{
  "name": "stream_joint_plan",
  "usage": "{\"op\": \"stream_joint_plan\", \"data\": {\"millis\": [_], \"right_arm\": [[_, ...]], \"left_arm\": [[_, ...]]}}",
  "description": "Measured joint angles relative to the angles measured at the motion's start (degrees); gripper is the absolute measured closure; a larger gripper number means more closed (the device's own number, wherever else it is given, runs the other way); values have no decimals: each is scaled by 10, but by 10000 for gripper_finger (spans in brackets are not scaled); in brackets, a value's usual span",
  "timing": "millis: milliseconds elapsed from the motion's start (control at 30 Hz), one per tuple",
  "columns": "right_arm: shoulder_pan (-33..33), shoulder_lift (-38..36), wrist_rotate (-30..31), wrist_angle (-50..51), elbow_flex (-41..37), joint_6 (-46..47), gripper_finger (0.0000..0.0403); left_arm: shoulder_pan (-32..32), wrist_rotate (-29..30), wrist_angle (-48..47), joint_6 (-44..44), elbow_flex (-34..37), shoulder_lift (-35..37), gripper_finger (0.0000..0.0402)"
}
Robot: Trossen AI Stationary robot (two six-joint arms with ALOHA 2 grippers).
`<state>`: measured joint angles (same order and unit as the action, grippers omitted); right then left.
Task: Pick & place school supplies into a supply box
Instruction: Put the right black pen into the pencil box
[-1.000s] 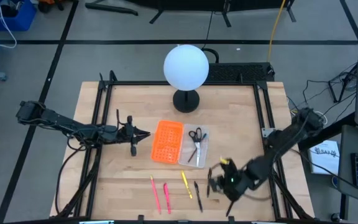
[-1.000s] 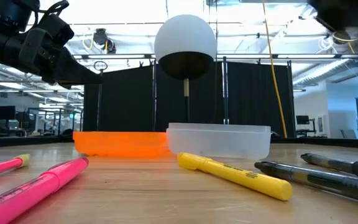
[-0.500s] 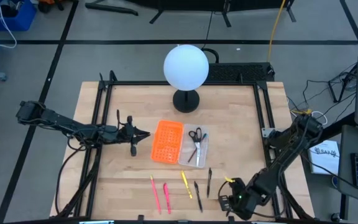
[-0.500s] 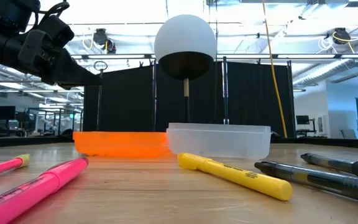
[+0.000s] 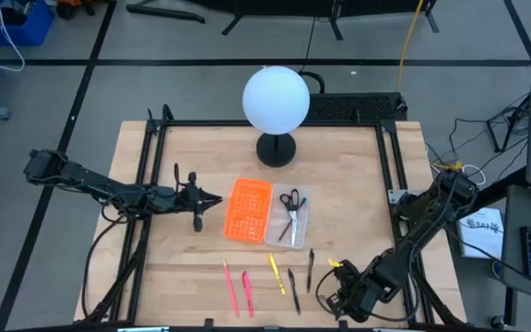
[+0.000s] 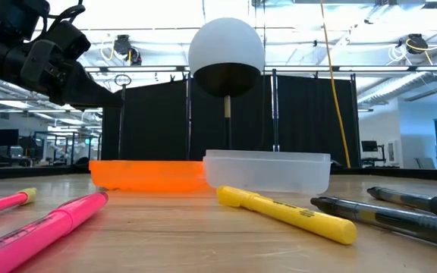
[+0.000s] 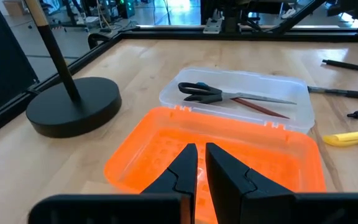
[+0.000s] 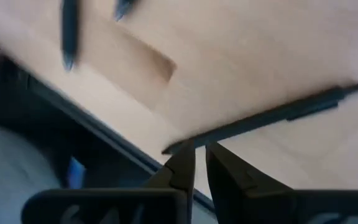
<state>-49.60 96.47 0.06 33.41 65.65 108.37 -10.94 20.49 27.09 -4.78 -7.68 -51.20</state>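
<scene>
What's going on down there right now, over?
Left pincer nearly shut, empty, beside orange tray. Right pincer empty at table's front edge. Scissors in supply box; pens on table. Nothing blocking.

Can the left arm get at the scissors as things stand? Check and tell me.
Probably yes. The left gripper hovers with fingers nearly together beside the orange tray, and the scissors lie uncovered in the clear box just beyond it. Only the low orange tray stands between, and that could be cleared from above.

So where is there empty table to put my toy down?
Bare wood lies between the lamp base and the table's right rail, and left of the pink pens. It is crowded around the orange tray, the clear box and the pens.
</scene>
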Motion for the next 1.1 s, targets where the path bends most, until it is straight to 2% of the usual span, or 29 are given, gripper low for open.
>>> {"op": "stream_joint_plan", "data": {"millis": [167, 400, 467, 633, 767, 867, 1100], "right_arm": [[10, 0, 61, 7, 0, -164, 393], [50, -4, 87, 9, 1, -434, 402], [63, -4, 59, 23, 1, -534, 402], [76, -4, -63, 43, 1, -772, 402], [79, -5, -75, 114, 27, -833, 402], [79, -6, -43, 180, 62, -862, 402], [79, -6, -11, 168, 123, -982, 403]], "left_arm": [[0, 1, 0, 3, 0, 0, 360], [0, 4, 24, 42, 0, 0, 360], [0, 4, 26, 44, 0, 0, 360], [0, 5, 30, 71, 0, 0, 360], [0, 6, 36, 99, 0, 0, 360], [0, 6, 36, 91, 0, 0, 360], [0, 5, 37, 34, 0, 0, 360]]}}
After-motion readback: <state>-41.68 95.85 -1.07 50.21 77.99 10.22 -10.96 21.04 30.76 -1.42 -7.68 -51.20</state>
